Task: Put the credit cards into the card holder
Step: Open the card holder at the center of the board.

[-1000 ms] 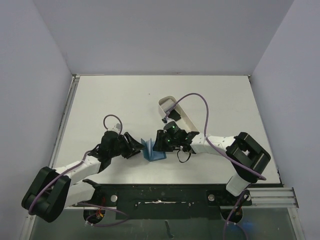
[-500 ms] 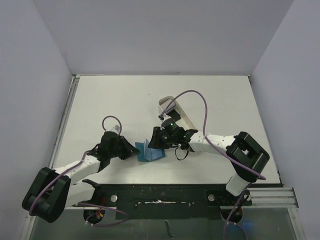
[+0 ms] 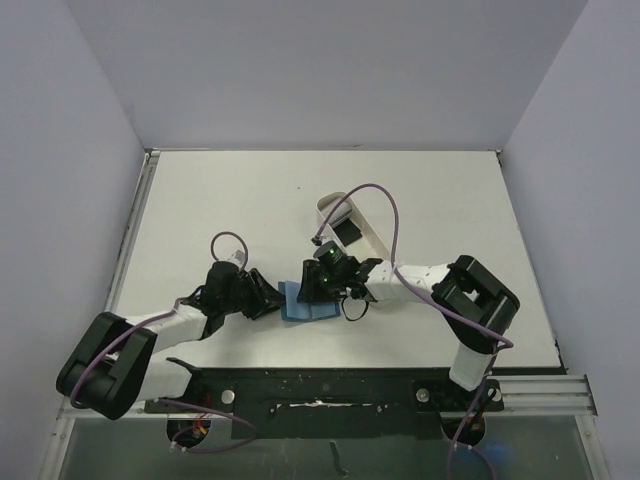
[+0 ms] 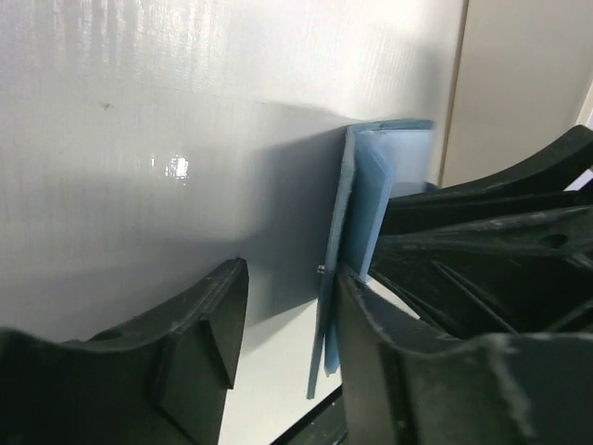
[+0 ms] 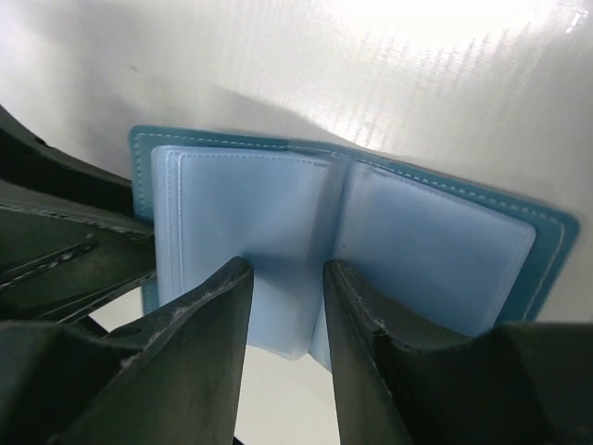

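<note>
The teal-blue card holder (image 3: 303, 305) lies open on the table between my two grippers. In the right wrist view its light blue pockets (image 5: 408, 250) face up, and my right gripper (image 5: 287, 315) is over them with its jaws a narrow gap apart on either side of the middle fold, gripping nothing. In the left wrist view the holder (image 4: 350, 232) stands edge-on; my left gripper (image 4: 287, 320) is open and its right finger (image 4: 371, 343) touches the cover's edge. One black credit card (image 3: 347, 232) lies in the white tray; the other cards are out of view.
A long white oval tray (image 3: 372, 238) lies just behind the right gripper. The table's dark front rail (image 3: 320, 385) runs in front of both grippers. The right arm's purple cable (image 3: 385, 195) arches over the tray.
The card holder has gone from standing half-folded to lying wider open. The right gripper moved left and down onto its pockets. The left gripper moved right, up against the cover.
</note>
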Robot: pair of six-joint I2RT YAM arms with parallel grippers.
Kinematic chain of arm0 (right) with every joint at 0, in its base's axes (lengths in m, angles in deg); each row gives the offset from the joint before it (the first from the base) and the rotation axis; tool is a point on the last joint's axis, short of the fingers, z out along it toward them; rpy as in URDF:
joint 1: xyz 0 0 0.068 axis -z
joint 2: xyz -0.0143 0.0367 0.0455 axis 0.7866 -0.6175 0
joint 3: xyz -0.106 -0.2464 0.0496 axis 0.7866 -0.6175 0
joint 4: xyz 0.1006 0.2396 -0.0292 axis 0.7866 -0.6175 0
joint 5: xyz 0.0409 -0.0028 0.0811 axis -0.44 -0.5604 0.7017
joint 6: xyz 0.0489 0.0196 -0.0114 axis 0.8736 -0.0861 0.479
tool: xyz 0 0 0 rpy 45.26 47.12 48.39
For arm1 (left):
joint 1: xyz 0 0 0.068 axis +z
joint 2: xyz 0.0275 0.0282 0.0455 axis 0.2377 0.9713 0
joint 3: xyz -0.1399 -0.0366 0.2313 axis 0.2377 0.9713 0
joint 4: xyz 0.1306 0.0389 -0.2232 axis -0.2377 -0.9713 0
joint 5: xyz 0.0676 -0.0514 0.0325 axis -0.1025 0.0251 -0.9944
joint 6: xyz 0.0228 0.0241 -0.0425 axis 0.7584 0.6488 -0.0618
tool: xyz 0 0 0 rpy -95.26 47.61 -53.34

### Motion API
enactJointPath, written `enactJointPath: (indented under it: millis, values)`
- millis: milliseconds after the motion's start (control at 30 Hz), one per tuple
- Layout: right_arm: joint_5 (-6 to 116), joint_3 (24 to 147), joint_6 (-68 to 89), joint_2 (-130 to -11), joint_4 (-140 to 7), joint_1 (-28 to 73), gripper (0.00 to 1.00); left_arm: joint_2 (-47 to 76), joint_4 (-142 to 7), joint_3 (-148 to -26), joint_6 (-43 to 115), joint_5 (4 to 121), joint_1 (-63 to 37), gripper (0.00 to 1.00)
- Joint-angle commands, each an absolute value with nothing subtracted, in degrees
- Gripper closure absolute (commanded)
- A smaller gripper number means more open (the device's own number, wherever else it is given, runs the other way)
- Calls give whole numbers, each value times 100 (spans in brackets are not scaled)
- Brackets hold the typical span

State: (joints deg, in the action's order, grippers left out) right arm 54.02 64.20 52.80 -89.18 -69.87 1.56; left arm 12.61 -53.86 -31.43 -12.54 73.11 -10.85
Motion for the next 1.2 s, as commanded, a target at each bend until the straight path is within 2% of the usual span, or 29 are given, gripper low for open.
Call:
enactJointPath:
  millis: [0, 267, 633, 700, 800, 967, 1067, 1167]
  values:
    - [5034, 6693, 5136, -8969, -7152, 114, 62, 940, -5125, -3127, -1292, 7418, -1017, 57]
    - [4826, 6809, 5081, -9093, -7352, 17, 61, 640, -4786, -2982, -1328, 7598, -996, 47]
    - [5517, 6595, 5055, -8799, -6509, -8, 57, 923, -4852, -3096, -1153, 7642, -989, 47]
    - [5613, 6559, 5051, -8777, -6356, -8, 62, 1023, -4856, -3136, -1105, 7630, -989, 48]
    - [5589, 6556, 5024, -8791, -6402, -7, 68, 1131, -4914, -3180, -1023, 7597, -989, 51]
    - [5192, 6603, 4948, -8706, -6960, -6, 63, 1244, -5194, -3315, -829, 7414, -998, 60]
    - [4820, 6664, 4824, -8594, -7410, -5, 63, 1292, -5427, -3420, -689, 7269, -998, 72]
    - [4214, 6622, 4688, -8563, -7807, -33, 68, 1344, -5565, -3492, -580, 7199, -998, 84]
